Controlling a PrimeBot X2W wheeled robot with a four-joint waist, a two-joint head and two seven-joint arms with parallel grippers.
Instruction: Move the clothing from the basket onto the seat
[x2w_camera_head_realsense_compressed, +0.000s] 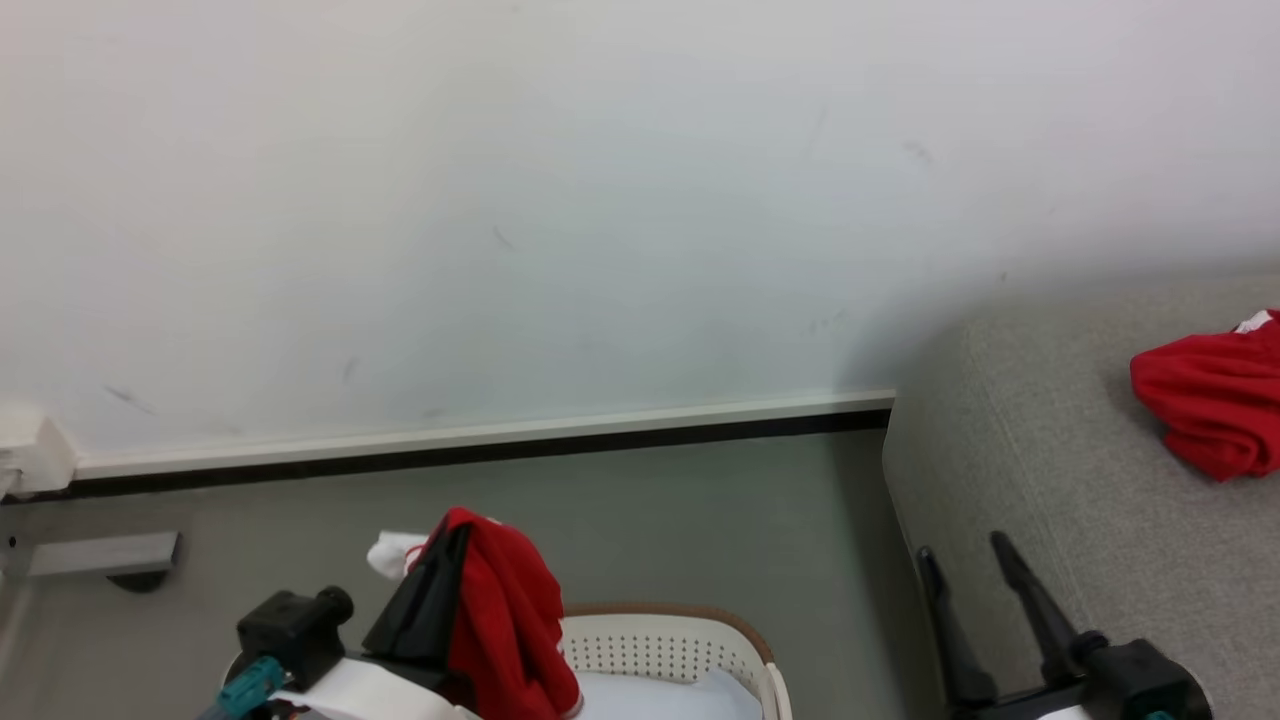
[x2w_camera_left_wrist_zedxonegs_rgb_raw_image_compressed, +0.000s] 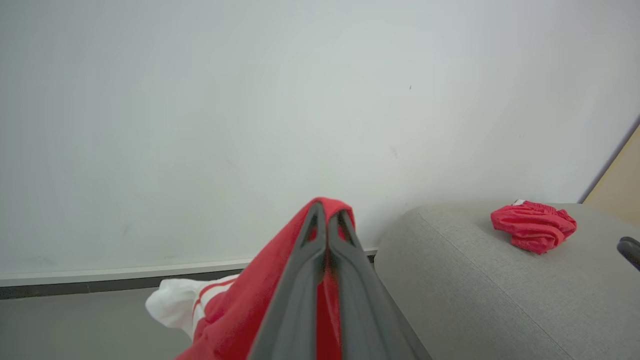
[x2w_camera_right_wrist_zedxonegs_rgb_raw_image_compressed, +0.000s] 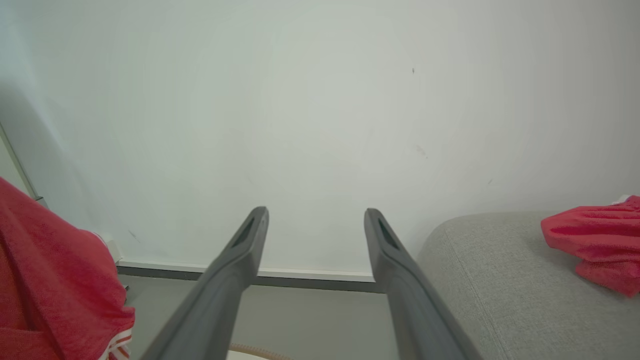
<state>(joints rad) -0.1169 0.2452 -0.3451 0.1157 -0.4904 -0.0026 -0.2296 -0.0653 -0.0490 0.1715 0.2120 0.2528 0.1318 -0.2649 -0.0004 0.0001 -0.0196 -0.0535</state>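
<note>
The left gripper (x2w_camera_left_wrist_zedxonegs_rgb_raw_image_compressed: 329, 210) is squeezed tight on a red cloth (x2w_camera_head_realsense_compressed: 510, 620) with white stripes. The cloth hangs down from the two dark fingers, up above the basket (x2w_camera_head_realsense_compressed: 670, 645). The basket sits on the grey floor (x2w_camera_head_realsense_compressed: 700, 520), near the white wall (x2w_camera_head_realsense_compressed: 600, 200). A white bit of the cloth pokes out to one side. The right gripper (x2w_camera_head_realsense_compressed: 962, 548) has its fingers spread wide apart and holds nothing. It is by the near edge of the big grey seat (x2w_camera_head_realsense_compressed: 1050, 480), to the right of the basket. A second red cloth (x2w_camera_head_realsense_compressed: 1215, 400) lies in a crumpled heap on top of the seat, well apart from both grippers.
</note>
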